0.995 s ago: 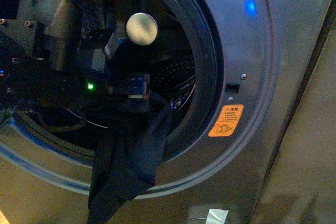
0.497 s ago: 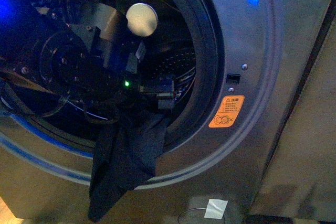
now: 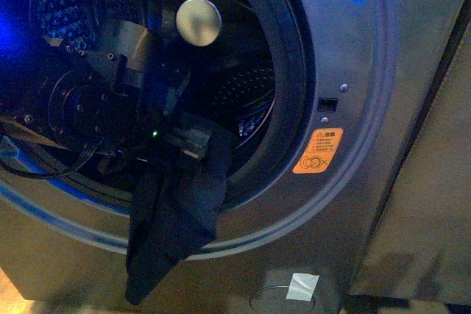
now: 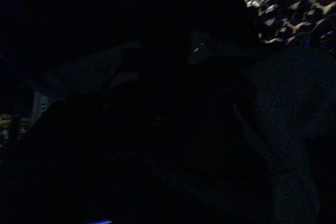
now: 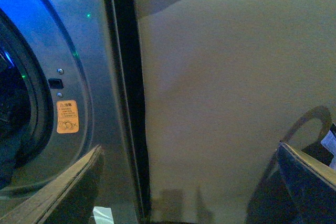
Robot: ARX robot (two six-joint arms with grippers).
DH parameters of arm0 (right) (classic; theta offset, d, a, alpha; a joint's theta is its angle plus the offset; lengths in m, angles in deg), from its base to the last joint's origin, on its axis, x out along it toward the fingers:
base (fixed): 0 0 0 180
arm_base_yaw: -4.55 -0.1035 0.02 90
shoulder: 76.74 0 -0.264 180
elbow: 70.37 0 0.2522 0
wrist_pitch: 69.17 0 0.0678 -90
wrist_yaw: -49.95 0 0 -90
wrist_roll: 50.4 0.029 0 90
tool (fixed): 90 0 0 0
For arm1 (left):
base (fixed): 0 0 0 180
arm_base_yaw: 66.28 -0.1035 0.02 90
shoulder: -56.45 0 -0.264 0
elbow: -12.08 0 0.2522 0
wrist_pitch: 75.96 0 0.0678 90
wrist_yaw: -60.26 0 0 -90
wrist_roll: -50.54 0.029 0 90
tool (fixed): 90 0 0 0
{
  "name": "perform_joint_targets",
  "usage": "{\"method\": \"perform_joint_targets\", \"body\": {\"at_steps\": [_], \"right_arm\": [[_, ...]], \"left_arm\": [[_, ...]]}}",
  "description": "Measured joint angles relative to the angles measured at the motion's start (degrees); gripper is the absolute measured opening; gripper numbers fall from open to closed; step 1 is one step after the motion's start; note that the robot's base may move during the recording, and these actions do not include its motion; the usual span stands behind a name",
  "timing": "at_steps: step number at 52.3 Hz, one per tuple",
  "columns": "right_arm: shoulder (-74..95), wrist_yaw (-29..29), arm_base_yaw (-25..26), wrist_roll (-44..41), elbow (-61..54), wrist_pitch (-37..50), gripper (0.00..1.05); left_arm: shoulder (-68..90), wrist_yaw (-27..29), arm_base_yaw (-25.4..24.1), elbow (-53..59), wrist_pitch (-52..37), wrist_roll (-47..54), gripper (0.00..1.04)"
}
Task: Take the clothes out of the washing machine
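One of my two pincers, the left pincer point(image 3: 190, 141), is reaching into the perforated steel drum point(image 3: 246, 86) of the grey metallic front-loading washing machine point(image 3: 368, 71), low in its round black-rimmed porthole point(image 3: 291, 71). That arm's wrist view is dark, so I am taking nothing from it. From the front I cannot tell whether the jaws are closed on cloth or only pressing against it.

Just beside it, the dark navy soft fabric garment point(image 3: 173, 218) is bunching at the pincer, spilling over the porthole's lip and hanging down the machine's front, mostly outside the drum. I am judging it light, limp and not fragile. It is likely to sag, stretch and drag on the lip, not come out stiffly. The bunched upper end at the lip is looking like the best place to pinch, through several folds, so that no single layer slips free.

Further right, the orange warning sticker point(image 3: 317, 151) is showing on the door surround. My right pincer point(image 5: 190, 148) is hanging wide open and empty, facing the plain beige panel point(image 5: 226, 87) beside the machine.
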Motion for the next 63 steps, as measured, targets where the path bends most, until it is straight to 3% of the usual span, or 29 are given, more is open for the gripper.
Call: {"method": "perform_joint_targets", "body": {"at_steps": [4,11,23,42,57,63], "right_arm": [[0.0,0.0,0.0,0.0,0.0,0.0,0.97],[0.0,0.0,0.0,0.0,0.0,0.0,0.97],[0.0,0.0,0.0,0.0,0.0,0.0,0.97],[0.0,0.0,0.0,0.0,0.0,0.0,0.97],[0.0,0.0,0.0,0.0,0.0,0.0,0.97],[0.0,0.0,0.0,0.0,0.0,0.0,0.97]], "left_arm": [[0.6,2.1,-0.2,-0.6,4.7,-1.0,0.98],[0.5,-0.7,-0.4,-3.0,13.6,-5.7,0.98],[0.2,-4.2,-0.3,-3.2,16.5,-11.6,0.97],[-1.8,-9.1,1.7,0.6,12.3,-13.2,0.49],[-8.4,-17.8,3.0,8.0,9.9,-15.7,0.12],[-13.3,-20.0,3.0,12.4,8.1,-15.8,0.05]]}}
